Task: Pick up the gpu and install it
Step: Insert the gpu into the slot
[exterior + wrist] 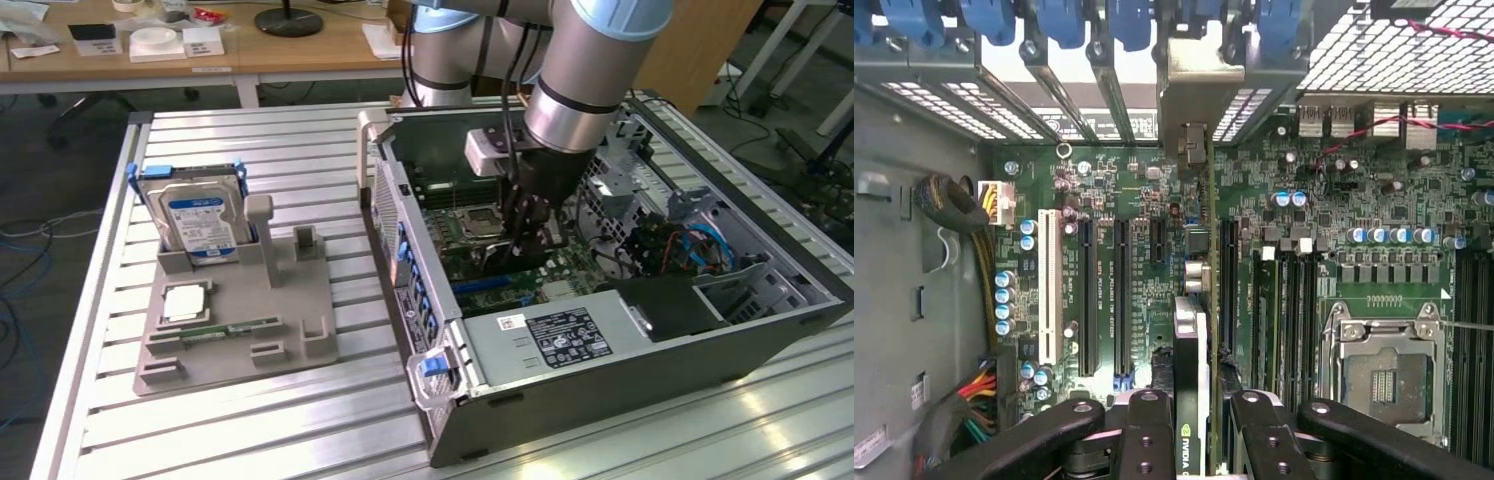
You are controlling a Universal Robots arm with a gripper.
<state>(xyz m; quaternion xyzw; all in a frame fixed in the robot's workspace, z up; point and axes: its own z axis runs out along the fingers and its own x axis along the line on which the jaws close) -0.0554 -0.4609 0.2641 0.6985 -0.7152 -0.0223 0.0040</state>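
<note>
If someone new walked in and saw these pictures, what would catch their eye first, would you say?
The arm's gripper reaches down into the open computer case, on the exterior view's right, gripping the gpu edge-on above the motherboard slots. Next, the blue-labelled hard drive standing in the grey holder on the exterior view's left.

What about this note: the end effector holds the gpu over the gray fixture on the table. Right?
Not quite. The end effector holds the gpu inside the open computer case, over the motherboard, not over the gray fixture. The exterior view shows this.
</note>
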